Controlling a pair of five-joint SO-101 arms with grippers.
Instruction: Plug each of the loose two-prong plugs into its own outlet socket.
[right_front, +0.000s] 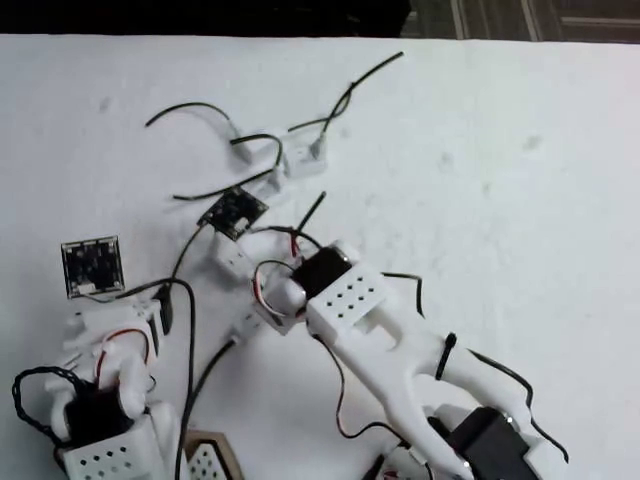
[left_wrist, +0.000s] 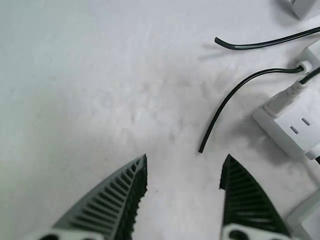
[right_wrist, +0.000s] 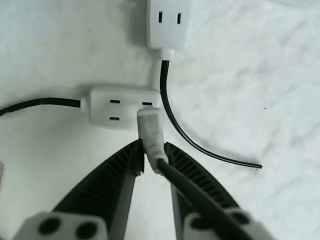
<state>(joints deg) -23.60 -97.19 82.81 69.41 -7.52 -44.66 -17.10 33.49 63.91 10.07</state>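
My right gripper (right_wrist: 152, 150) is shut on a white two-prong plug (right_wrist: 149, 131) whose black cable runs back between the fingers. The plug's front end touches the near corner of a white outlet block (right_wrist: 120, 107) with slot pairs on top; its prongs are hidden. Just beyond lies a second white outlet (right_wrist: 168, 22) with both slots bare. From above, the right arm (right_front: 345, 295) stands over that outlet block (right_front: 232, 255). My left gripper (left_wrist: 184, 172) hangs open over bare table, near a black cable end (left_wrist: 201, 149) and a white outlet (left_wrist: 292, 131).
Two black camera boards (right_front: 235, 210) (right_front: 92, 265) sit on the arms' wrists. More white outlets and plugs (right_front: 300, 160) with loose black cables sit toward the back. The left arm (right_front: 100, 400) is at the front left corner.
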